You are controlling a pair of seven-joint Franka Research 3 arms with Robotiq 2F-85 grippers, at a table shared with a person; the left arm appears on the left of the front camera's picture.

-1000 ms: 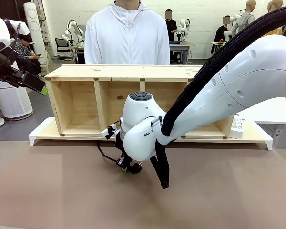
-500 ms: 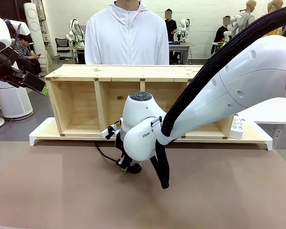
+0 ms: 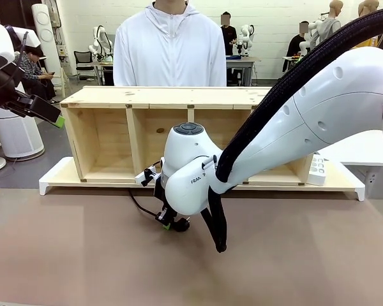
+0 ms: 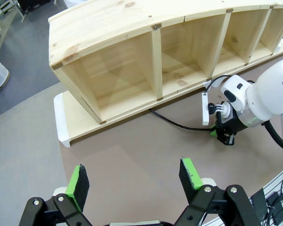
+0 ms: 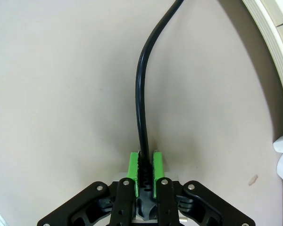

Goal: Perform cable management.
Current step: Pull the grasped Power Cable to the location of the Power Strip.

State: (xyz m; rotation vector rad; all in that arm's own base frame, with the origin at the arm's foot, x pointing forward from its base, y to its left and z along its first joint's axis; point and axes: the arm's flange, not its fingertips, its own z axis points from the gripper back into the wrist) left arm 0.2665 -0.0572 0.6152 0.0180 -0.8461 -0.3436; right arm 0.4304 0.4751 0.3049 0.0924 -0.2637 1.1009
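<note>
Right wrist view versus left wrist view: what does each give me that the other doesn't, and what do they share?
Right wrist view: a close look at the right gripper, its green pads shut on the cable. Left wrist view: the left gripper open above the table, the wooden shelf with its open compartments, and the cable's run from the shelf's front edge to the right gripper. Both: the black cable lying on the brown table.

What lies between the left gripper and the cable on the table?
Nothing: in the left wrist view, the stretch from the left gripper to the cable is bare brown table. The right gripper clamps the cable.
</note>
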